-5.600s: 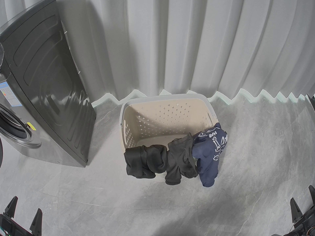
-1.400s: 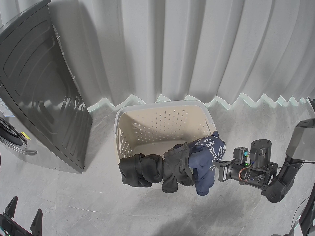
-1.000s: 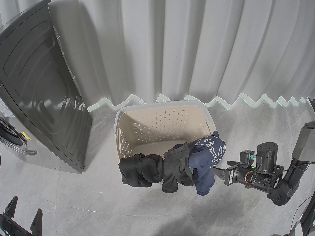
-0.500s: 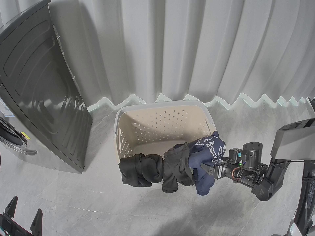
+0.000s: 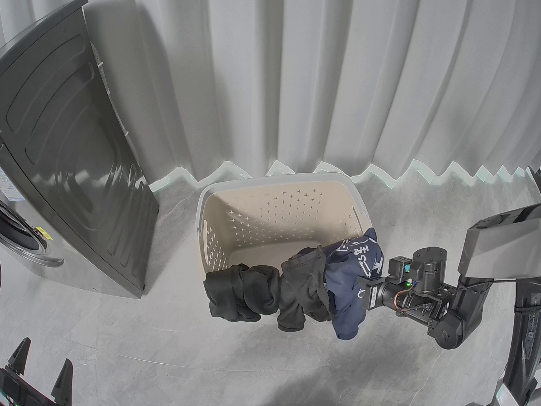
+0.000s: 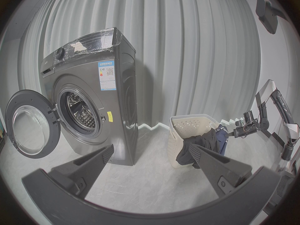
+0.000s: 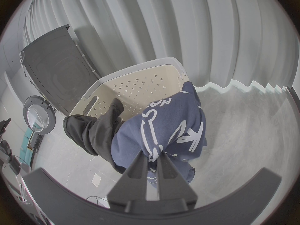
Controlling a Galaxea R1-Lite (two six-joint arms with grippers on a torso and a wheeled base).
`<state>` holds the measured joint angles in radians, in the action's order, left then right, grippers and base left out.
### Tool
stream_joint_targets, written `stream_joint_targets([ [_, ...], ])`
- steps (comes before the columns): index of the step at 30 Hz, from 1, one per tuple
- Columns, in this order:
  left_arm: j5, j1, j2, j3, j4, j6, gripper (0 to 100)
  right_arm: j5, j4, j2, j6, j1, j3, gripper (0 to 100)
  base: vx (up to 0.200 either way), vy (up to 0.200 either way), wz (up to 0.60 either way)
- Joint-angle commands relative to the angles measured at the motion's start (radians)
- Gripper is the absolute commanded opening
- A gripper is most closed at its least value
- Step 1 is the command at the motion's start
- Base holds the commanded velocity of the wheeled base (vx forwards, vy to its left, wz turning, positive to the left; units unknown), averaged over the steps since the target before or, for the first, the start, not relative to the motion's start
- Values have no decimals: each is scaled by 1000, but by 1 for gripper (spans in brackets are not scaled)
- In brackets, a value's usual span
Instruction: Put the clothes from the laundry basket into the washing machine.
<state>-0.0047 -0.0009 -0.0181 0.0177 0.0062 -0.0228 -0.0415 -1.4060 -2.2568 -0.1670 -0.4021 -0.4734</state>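
Navy shirt, black clothes draped over beige basket, washer open

Calling straight ahead of the right gripper 12 o'clock: its two dark fingers are pinched together on a fold of the navy blue fabric garment with white print. That one hangs over the near rim of the beige plastic laundry basket with star-shaped holes, right at 12. At about 11, a black fabric garment is draped over the same rim, touching the navy one. Further out around 10 sits the dark grey metal washing machine, its round glass-centred door swung open. White pleated curtain behind it all, grey marbled floor from 1 to 3.
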Motion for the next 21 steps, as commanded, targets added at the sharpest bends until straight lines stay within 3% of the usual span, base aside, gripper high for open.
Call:
stream_joint_targets([
  [1,0,1,17,-15,0,0,100,-1,-1,69,0,-23,55,0,0,0,0],
  [10,0,1,17,-15,0,0,100,23,-21,301,3,-63,176,0,0,0,0],
  [21,0,-1,17,-15,0,-2,100,23,-21,470,3,-121,139,0,0,0,0],
])
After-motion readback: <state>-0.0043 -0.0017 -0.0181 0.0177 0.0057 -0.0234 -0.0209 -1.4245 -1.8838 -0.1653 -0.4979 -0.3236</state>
